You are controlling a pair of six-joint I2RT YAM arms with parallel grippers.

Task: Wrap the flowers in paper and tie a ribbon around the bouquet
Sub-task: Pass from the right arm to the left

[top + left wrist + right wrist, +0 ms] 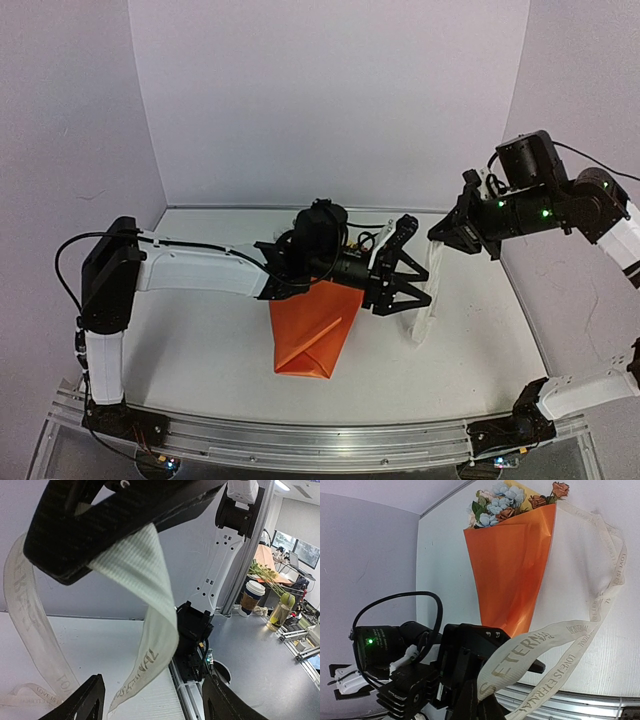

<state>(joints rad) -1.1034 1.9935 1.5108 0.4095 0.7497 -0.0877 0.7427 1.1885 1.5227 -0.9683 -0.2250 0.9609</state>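
**Holding a cream ribbon up beside a wrapped bouquet**

Two robot arms meet over a white worktop (200,350). The right pincer (441,240) is raised above it, pressed together on the ribbon (422,312) partway along. From this pinch the ribbon, printed with small lettering, hangs down in two loose strands to the surface below.

The left pincer (410,292) is just beside and below the right one, with its fingers (82,702) spread wide. In the left wrist view one strand of the hanging ribbon drops through the gap between those fingers, nearer to one of them. Whether it brushes that finger I cannot tell.

The bouquet (312,338) lies flat on the worktop, under and behind the left pincer, on the side away from the right pincer. Its orange paper (512,565) forms a cone with a yellow inner face showing at the wide end. The flowers (497,502), pale blue, peach and cream blooms, stick out of that wide end, which points away from the arms' bases. The rest of the ribbon trails in a loose loop across the worktop beside the cone, on the side towards the right pincer.
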